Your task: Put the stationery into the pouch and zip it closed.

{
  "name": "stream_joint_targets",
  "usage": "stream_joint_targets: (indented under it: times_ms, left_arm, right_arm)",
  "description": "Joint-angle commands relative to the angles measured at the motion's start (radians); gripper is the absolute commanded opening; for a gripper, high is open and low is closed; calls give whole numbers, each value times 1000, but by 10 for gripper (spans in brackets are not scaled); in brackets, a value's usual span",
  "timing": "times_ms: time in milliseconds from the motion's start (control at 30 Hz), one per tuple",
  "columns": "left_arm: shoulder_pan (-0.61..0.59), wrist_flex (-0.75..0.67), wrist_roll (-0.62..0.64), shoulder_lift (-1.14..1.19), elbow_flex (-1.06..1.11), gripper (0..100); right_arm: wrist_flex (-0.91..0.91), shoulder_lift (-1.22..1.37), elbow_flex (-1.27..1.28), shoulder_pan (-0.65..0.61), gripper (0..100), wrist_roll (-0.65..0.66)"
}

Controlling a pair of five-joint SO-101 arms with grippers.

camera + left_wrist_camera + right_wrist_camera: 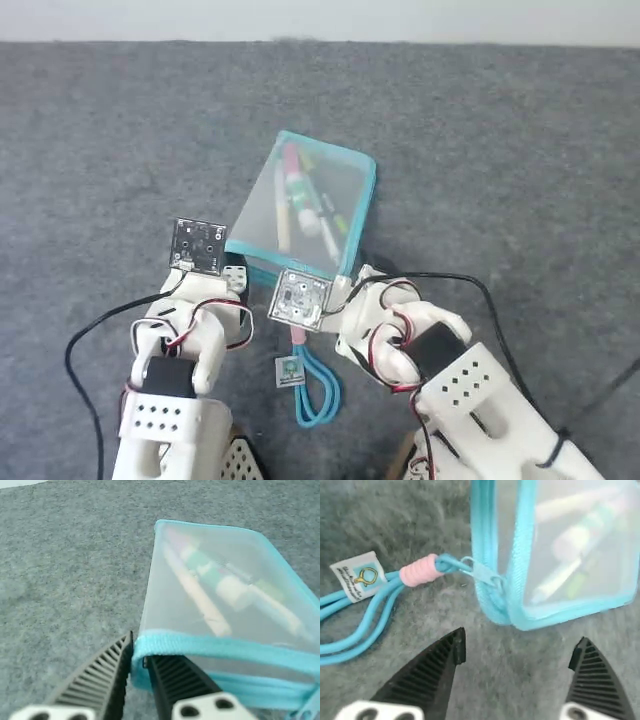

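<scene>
Pouch, teal-edged, translucent: stationery inside. Left end effector pinching pouch's zipper-edge corner. Right end effector spread wide, just beside pouch's zipper pull.

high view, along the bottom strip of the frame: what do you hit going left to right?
Left white plastic arm → small white fabric tag → turquoise cord loop → right white plastic arm. The translucent turquoise-edged pouch sits farther back and spans the middle, so it is left out.

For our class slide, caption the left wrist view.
Left pincer clamps the pouch at its teal zipper corner; stationery shows inside, grey mat beneath.
</scene>
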Motion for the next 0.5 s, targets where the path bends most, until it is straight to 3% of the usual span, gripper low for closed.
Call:
stream_joint_targets:
  times_ms: [0,467]
  left_arm:
    - [-11,3,21,-6,-76,11]
    - [-11,3,21,-6,-76,11]
  right_arm:
    - [-58,-12,0,12,317,12]
    - [-143,-10,54,-7,317,60]
